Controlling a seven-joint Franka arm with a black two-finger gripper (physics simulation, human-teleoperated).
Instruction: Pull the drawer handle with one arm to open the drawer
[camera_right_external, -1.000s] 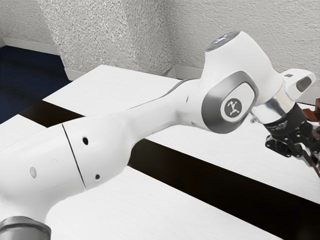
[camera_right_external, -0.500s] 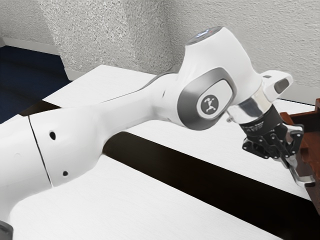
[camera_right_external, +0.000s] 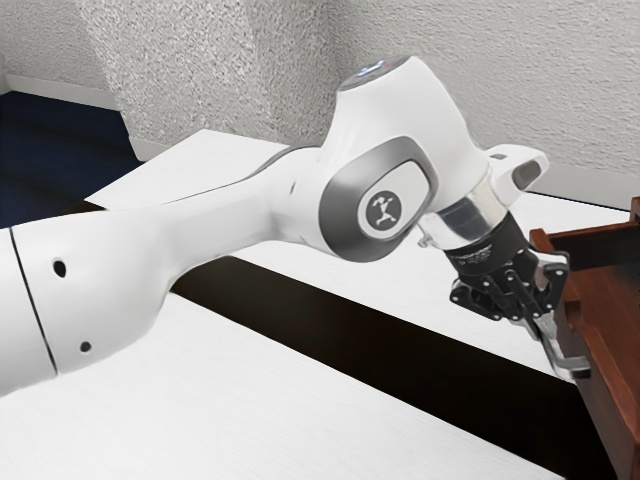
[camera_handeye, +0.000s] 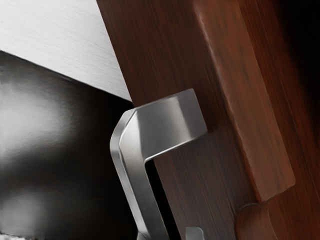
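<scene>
Drawer (camera_right_external: 605, 400) stands part-open behind handle (camera_handeye: 165, 125). Gripper (camera_right_external: 545, 320) at handle; whether clamped or loose, cannot tell. Risk: sideways pull could slide hand off smooth metal; skewed or excessive pull could jam or unseat drawer.

Around me the room is bright, with a rather even, white light. The table (camera_right_external: 230, 400) is almost pure white, while the blue floor (camera_right_external: 50, 150) lies quite dim. Soft grey shade falls on the arm (camera_right_external: 220, 205). In the wrist view, a cloudy, pale glare spreads over the black band (camera_handeye: 30, 120), the metal handle (camera_handeye: 167, 122) shines softly, and beyond the drawer (camera_handeye: 185, 190) the darkness is deep.
</scene>
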